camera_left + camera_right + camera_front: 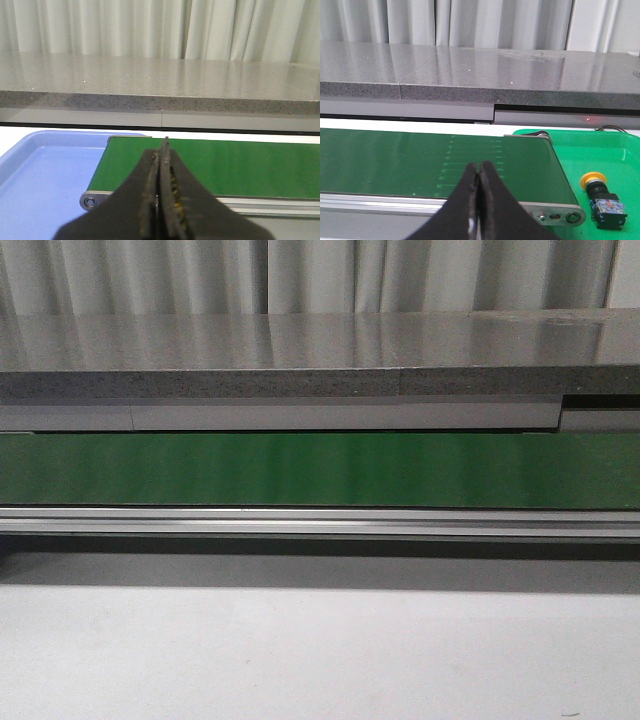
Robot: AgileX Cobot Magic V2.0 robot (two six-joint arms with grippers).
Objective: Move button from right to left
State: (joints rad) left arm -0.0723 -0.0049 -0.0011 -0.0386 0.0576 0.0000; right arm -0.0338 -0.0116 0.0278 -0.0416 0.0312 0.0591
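Left to right: one blue tray [45,175] at the belt's left end, my left hand [161,150] pressed together and holding nothing above that end, one green belt [320,470] running across with nothing on it, my right hand [479,172] also pressed together and bare over the belt's right end, then one green tray [620,155] with one button [601,197] lying on its side, yellow cap toward the belt, well apart from the right hand. Risks, as I judge them: the button is tipped, so a pinch on the round cap could slip or roll it; fingers need spreading first or they'll just shove it; dropped tilted on the belt, it may roll off before reaching the blue tray.
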